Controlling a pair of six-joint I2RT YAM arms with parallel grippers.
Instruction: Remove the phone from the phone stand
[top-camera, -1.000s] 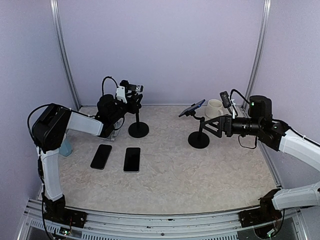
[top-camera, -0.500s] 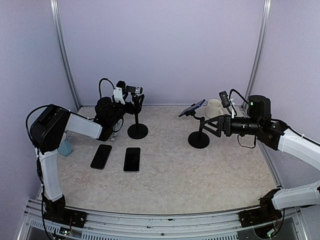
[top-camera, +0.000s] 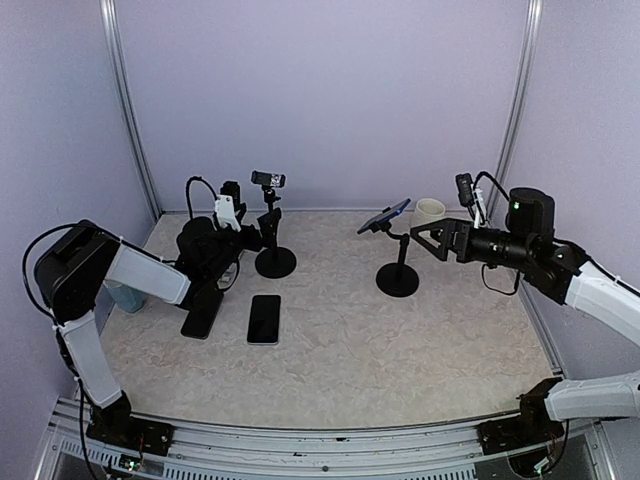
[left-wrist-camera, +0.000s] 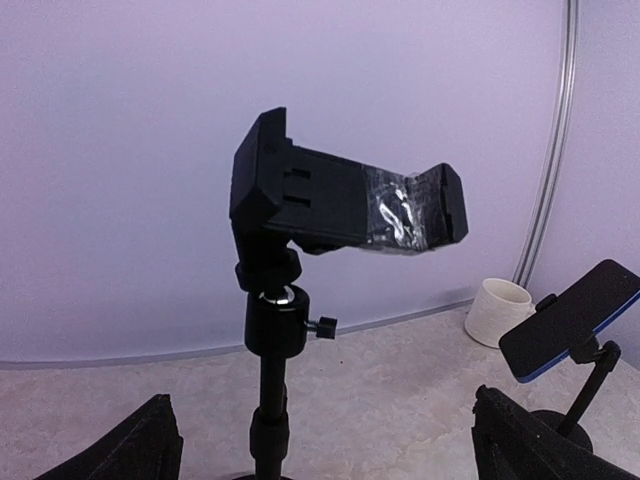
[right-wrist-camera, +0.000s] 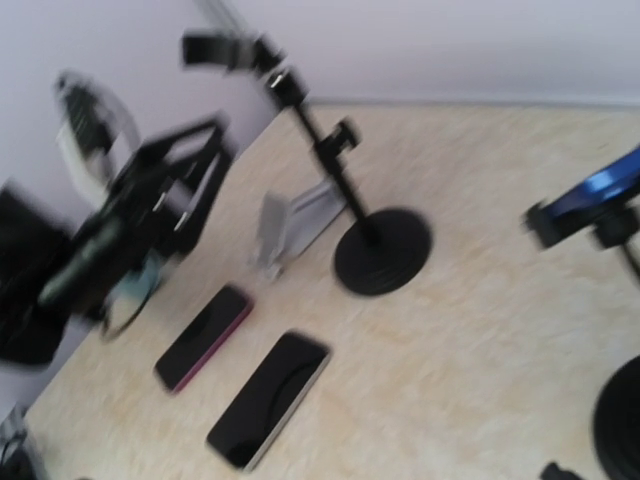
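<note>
Counting across the table (top-camera: 400, 340) gives three phones, two phone stands and one white cup (top-camera: 430, 210). Two phones lie flat near the left arm, one pink-edged (right-wrist-camera: 203, 338) and one pale-edged (right-wrist-camera: 270, 398), side by side. The third, a blue-edged phone (top-camera: 385, 215), sits clamped in the right phone stand (top-camera: 398, 278). Its long axis slants, the low end toward the left stand and the high end toward the cup, with its dark face turned upward. The left phone stand (left-wrist-camera: 350, 205) has a bare clamp. The left gripper (top-camera: 258, 235) has its fingers (left-wrist-camera: 140, 445) spread wide either side of that stand's stem, not touching it. The right gripper (top-camera: 428, 238) is just right of the clamped phone, apart from it, fingers parted.
</note>
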